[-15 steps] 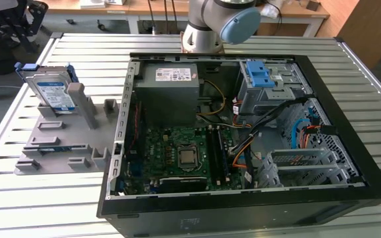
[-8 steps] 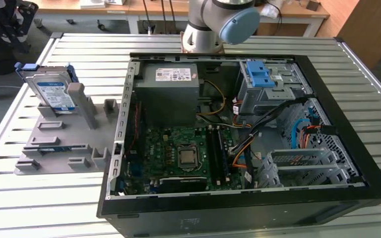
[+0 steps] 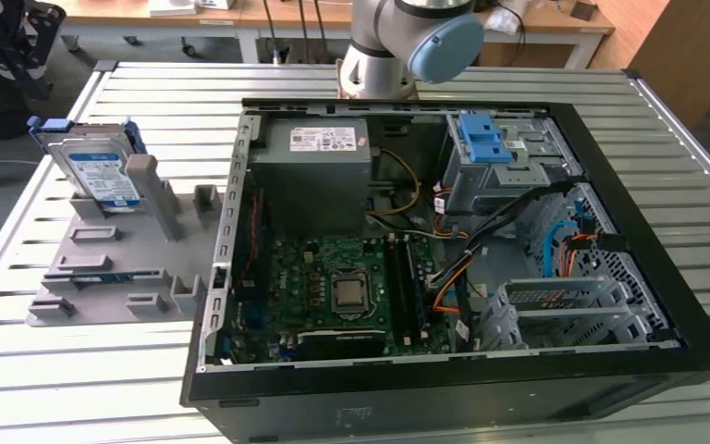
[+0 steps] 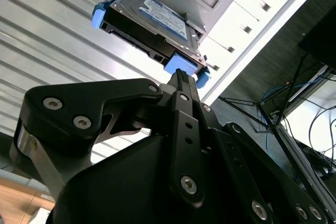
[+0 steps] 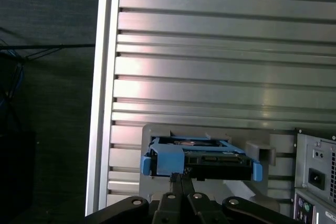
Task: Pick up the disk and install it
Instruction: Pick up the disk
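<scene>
The disk [image 3: 93,171], a silver hard drive with a white-and-blue label and blue rails, stands on edge in a slot of the grey holder [image 3: 108,268] on the exterior view's left. Both wrist views look along the gripper toward the disk [image 4: 157,17] [image 5: 199,158]. My gripper [image 5: 181,178] [image 4: 179,73] is shut, its black fingertips pressed together with nothing between them. It points at the drive's blue carrier edge and stands apart from it. The arm's base joint [image 3: 405,46] rises behind the computer case.
An open computer case [image 3: 454,231] lies on the slatted metal table [image 3: 651,120], with a grey power-supply box [image 3: 318,148], a motherboard [image 3: 343,287] and a drive cage with blue latches [image 3: 484,139]. The case's rear panel [image 5: 315,166] sits beside the holder. The table edge [image 5: 102,103] drops to dark floor.
</scene>
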Action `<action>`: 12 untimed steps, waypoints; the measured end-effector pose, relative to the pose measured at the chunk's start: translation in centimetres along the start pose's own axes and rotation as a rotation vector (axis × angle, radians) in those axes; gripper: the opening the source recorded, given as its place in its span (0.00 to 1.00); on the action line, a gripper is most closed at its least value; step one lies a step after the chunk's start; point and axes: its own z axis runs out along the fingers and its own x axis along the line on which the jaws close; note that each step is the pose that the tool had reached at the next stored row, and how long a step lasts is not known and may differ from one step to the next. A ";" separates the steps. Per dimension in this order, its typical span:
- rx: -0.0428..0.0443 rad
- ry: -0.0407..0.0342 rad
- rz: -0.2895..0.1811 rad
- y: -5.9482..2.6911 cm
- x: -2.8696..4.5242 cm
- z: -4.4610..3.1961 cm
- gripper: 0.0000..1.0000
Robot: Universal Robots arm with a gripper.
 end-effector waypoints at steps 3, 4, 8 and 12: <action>0.0000 0.0000 -0.001 0.00 0.01 0.00 0.11; 0.0000 0.0000 -0.002 0.00 0.01 0.00 0.11; 0.0000 0.0003 -0.008 0.00 0.01 0.00 0.11; -0.0001 0.0005 -0.016 0.00 0.01 0.00 0.11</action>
